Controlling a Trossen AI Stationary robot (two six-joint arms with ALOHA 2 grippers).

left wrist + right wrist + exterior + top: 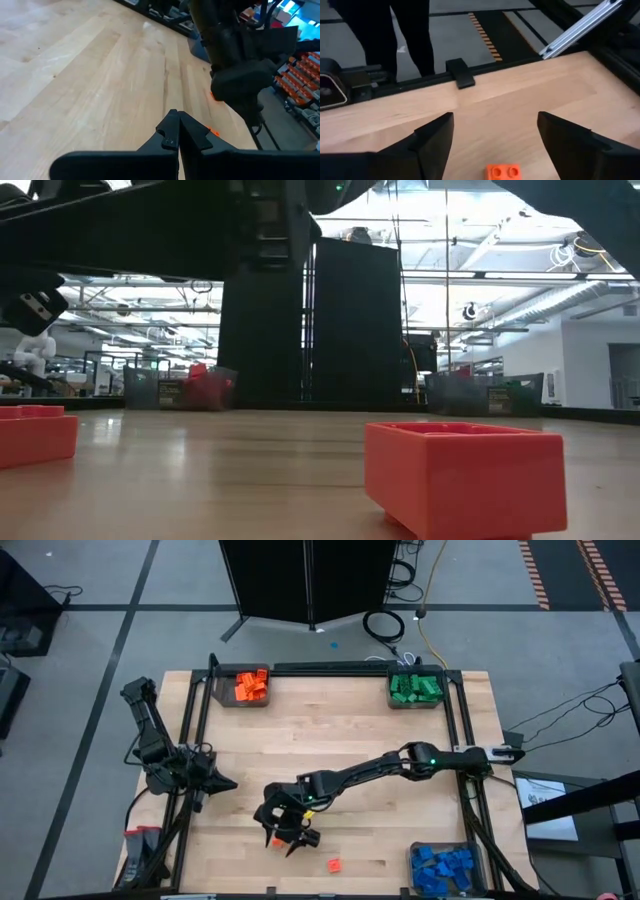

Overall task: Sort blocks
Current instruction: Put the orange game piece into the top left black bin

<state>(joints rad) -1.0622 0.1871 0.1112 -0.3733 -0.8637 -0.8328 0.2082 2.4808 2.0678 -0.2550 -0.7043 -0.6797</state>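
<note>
My right gripper (285,842) is open and hangs low over the table's near-middle, pointing toward the near edge. In the right wrist view, a small orange studded block (502,171) lies on the wood between the spread fingers (495,117) without touching them. A second orange block (333,864) sits on the table to its right, nearer the edge. The low view shows two orange blocks, one close (460,475) and one at the left (35,435). My left gripper (228,783) is shut and empty, waiting near the table's left edge (177,120).
Three clear bins stand at the table's corners: orange blocks in the far-left one (250,687), green in the far-right one (415,690), blue in the near-right one (443,868). A black frame rail (460,730) runs along the sides. Bare wood (330,740) spans the middle.
</note>
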